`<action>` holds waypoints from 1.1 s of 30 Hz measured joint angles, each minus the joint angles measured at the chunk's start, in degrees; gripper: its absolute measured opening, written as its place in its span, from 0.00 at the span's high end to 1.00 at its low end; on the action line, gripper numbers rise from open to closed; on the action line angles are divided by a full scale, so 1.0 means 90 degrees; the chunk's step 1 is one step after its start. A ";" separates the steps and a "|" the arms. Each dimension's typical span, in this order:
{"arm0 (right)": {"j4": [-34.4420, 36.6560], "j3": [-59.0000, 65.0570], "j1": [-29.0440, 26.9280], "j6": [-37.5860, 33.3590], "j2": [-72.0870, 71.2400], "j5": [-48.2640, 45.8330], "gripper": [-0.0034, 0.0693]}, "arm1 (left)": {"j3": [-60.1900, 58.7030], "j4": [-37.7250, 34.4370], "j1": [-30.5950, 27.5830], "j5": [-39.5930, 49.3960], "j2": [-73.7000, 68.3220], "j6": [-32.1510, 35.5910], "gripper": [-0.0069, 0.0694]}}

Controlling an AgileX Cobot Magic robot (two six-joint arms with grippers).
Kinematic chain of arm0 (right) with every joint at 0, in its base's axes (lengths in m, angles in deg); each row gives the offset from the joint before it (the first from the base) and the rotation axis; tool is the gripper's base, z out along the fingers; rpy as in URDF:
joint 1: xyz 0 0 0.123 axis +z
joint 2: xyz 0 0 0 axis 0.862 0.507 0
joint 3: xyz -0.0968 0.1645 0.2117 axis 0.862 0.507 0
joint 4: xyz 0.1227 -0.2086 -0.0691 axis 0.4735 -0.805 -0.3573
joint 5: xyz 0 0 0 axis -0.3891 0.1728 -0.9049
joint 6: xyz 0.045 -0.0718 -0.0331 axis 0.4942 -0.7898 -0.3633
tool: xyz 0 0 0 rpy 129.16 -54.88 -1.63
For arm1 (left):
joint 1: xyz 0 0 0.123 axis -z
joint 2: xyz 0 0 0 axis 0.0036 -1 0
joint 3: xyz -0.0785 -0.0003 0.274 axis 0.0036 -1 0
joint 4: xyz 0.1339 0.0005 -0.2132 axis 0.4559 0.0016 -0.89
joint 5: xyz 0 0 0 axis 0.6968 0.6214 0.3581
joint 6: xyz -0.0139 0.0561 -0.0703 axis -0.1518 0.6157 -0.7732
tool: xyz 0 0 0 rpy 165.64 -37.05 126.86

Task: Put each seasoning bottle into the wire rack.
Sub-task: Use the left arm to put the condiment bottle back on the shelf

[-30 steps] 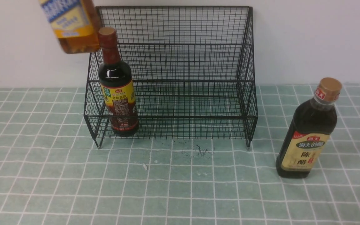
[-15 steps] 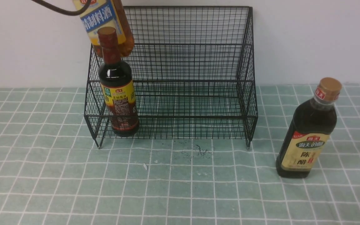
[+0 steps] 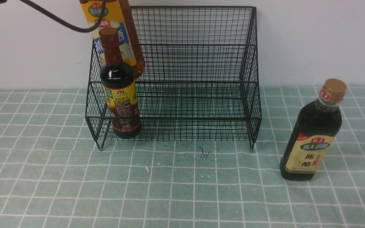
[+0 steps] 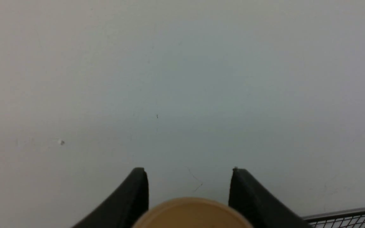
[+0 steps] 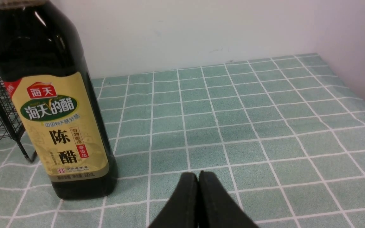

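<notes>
Bottle with red neck is sitting racked; my left pincer is holding amber bottle over rack; dark bottle is waiting near my closed right pincer.

Standing bottle in rack at left; raised bottle seemingly behind it; lone bottle outside, right.

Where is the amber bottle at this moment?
In the front view the amber bottle hangs at the left end of the rack, behind the red-necked bottle, low over the upper tier, held at its cap by the left gripper.
</notes>
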 joint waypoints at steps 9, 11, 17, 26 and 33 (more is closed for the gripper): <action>0.0000 0.0000 0.0000 0.0000 0.0000 0.0000 0.97 | -0.0026 0.0000 0.0000 0.0499 -0.0392 0.0385 0.51; 0.0000 0.0000 0.0000 0.0000 0.0000 0.0000 0.97 | -0.0031 0.0000 0.0000 0.0546 -0.0436 0.0426 0.51; 0.0000 0.0000 0.0000 0.0000 0.0000 0.0000 0.97 | -0.0031 0.0046 0.0000 0.0814 -0.0582 0.0498 0.51; 0.0000 0.0000 0.0000 0.0000 0.0000 0.0000 0.97 | -0.0031 0.0102 0.0013 0.1046 -0.0761 0.0498 0.51; 0.0000 0.0000 0.0000 0.0000 0.0000 0.0000 0.97 | -0.0031 0.0274 0.0013 0.1207 -0.0812 0.0516 0.50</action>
